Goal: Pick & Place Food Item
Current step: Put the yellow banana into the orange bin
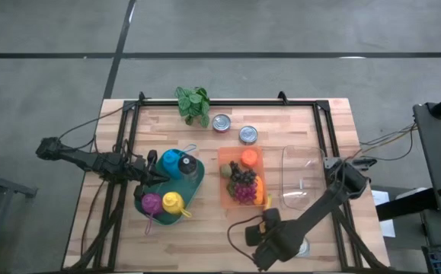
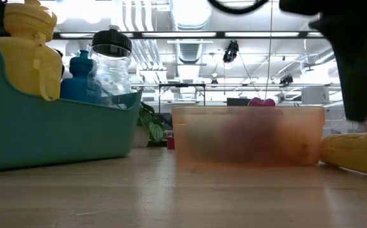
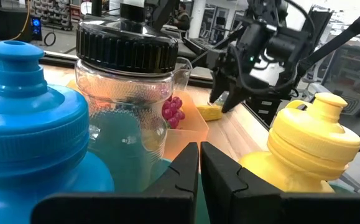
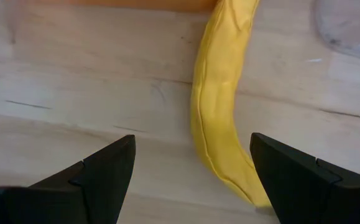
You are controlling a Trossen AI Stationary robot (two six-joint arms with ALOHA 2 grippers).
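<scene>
1. High view: I see the right gripper low over the table, just beside the front right corner of the orange tray. The banana lies there on the wood, touching the tray's corner. The left gripper waits at the teal bin with the bottles.

2. Low view: the banana rests flat on the table against the tray's end. The dark arm hangs above it.

3. Left wrist view: my left fingers are pressed together and hold nothing, between the blue bottle and the yellow bottle.

4. Right wrist view: my right fingers stand wide apart and empty, with the banana between them, nearer to one finger. I judge the step in hand is the grasp. To do it well, I would first centre the gripper over the banana's thick middle, across its length, then go down almost to the wood and close gently, because the curved skin can slip.
</scene>
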